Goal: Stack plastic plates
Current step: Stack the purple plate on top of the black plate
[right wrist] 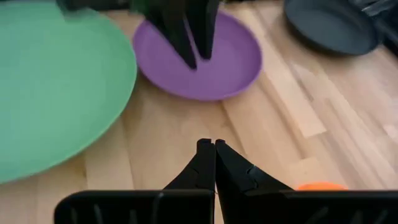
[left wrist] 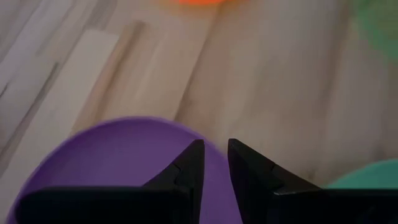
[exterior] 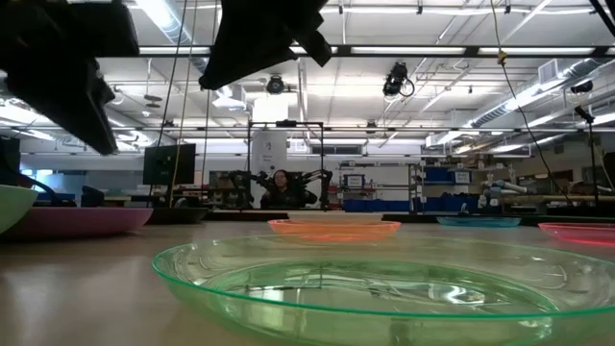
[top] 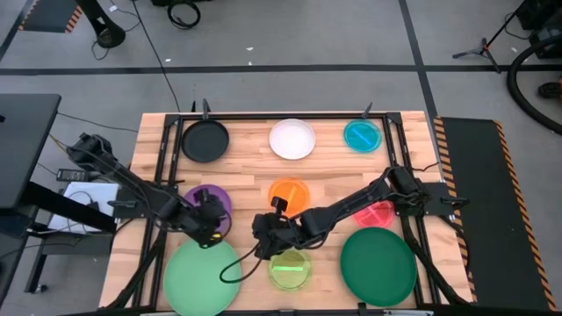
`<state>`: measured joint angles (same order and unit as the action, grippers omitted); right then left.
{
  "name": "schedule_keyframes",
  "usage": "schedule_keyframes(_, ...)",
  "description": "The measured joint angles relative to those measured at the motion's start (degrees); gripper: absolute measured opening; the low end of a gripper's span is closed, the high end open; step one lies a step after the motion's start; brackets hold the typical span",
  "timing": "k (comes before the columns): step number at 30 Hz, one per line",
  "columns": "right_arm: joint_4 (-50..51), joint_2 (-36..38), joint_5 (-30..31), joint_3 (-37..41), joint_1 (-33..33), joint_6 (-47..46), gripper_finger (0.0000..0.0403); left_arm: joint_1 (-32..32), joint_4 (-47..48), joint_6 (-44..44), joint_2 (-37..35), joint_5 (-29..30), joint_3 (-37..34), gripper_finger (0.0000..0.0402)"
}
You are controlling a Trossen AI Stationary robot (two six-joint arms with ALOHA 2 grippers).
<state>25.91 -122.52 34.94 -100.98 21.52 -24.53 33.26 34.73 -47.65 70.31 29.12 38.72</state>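
Nine plates lie flat and apart on the wooden table: black [top: 205, 140], white [top: 291, 139], teal [top: 362, 134], orange [top: 290, 193], pink [top: 378, 215], dark green [top: 378, 265], lime [top: 290, 269], light green [top: 200, 276] and purple [top: 211, 198]. My left gripper [left wrist: 214, 149] hovers over the purple plate's [left wrist: 118, 155] near rim, its fingers a narrow gap apart. My right gripper [right wrist: 210, 144] is shut and hangs over bare wood between the lime plate [exterior: 384, 279] and the purple plate [right wrist: 217, 59]. In the low view both grippers are well above the table.
A dark metal frame [top: 158, 167] runs along the table's left, far and right sides. Bare wood [top: 250, 171] lies between the plates in the middle. Cables and gear lie on the floor beyond the far edge. Far across the room a person [exterior: 281, 185] sits.
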Motion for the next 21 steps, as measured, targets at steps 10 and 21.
schedule_keyframes(10, -15.7, -0.1, -0.9, 8.6, -0.7, -0.6, 0.0009, -3.3, -4.8, -0.8, 3.9, -2.6, 0.0, 0.008)
schedule_keyframes(21, -14.3, -0.1, 5.6, 9.6, -0.9, -6.5, 0.0013, -8.8, 4.0, -11.4, 5.5, -4.7, 0.0, 0.008)
